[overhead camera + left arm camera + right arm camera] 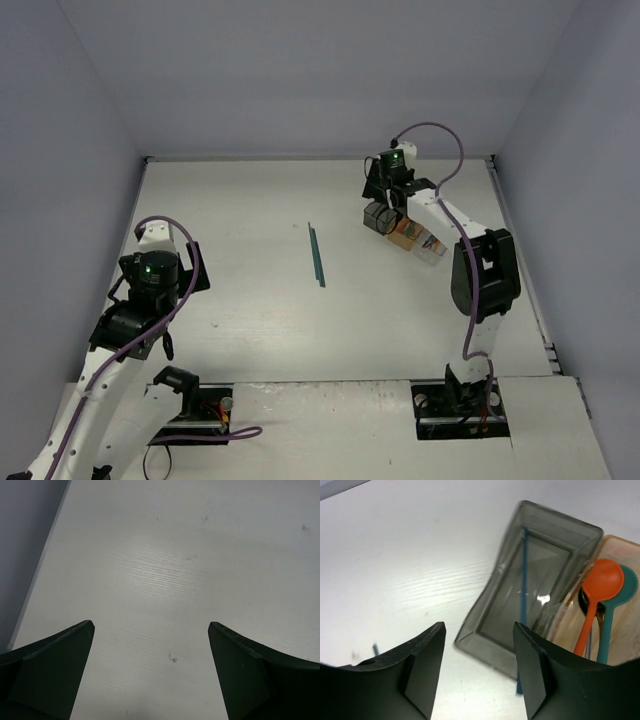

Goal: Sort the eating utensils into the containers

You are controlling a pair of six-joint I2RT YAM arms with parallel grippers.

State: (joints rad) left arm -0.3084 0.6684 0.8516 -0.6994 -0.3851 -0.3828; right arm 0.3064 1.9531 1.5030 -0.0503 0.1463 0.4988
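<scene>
Just beyond right pincer, grey bin, teal utensil inside

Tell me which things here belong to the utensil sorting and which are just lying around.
Job: teal utensil on the table; dark grey bin, slim teal utensil in it; orange-tan bin, orange spoon, teal spoon.
Not job: purple cables, arm base plates.

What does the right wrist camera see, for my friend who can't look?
A smoky grey bin sits on the white table with one thin blue utensil in it. Beside it, an orange-tan bin holds an orange spoon and a teal spoon. The right claw hangs open in front.
</scene>
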